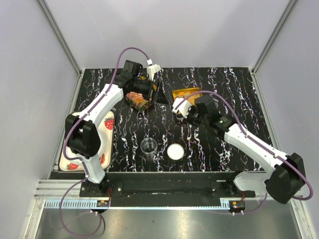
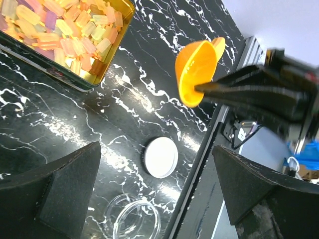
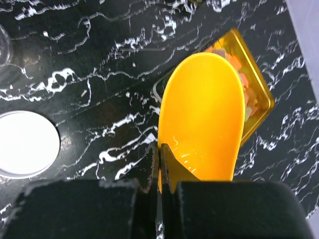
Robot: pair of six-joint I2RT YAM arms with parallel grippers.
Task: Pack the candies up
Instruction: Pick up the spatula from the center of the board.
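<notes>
My right tool (image 3: 159, 152) is clamped on the empty scoop (image 3: 202, 114); my left tool (image 2: 157, 172) gapes, holding nothing. Handover step: next my left tool takes the scoop from my right.

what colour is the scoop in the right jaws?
The scoop is plain yellow-orange with no pattern. It shows best in the right wrist view.

Bright even light, faint shadows, wrist-view foregrounds blurred.
</notes>
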